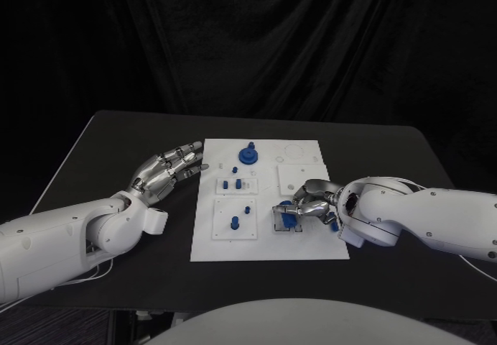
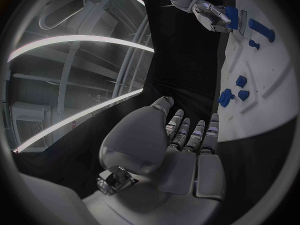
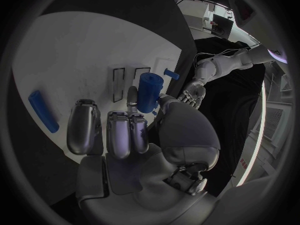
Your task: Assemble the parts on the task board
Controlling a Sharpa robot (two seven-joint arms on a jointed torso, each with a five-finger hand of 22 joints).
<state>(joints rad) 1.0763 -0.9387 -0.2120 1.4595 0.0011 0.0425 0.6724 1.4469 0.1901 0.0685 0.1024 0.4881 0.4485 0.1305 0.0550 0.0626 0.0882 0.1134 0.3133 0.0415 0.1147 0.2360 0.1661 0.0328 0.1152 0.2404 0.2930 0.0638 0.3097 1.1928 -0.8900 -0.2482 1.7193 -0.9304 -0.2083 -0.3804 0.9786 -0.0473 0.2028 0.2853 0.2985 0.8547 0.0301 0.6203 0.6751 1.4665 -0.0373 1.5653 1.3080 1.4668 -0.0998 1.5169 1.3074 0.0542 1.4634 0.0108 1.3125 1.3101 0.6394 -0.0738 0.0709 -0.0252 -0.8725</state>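
We see a black table with rounded corners, set against a dark curtain. Lying flat on it, near its middle, is the white task board, a rectangular plate with its long sides running away from the robot. The board sits square to the table edges, with bare black surface showing all round it. In the left wrist view the board meets the same dark tabletop along its edge.
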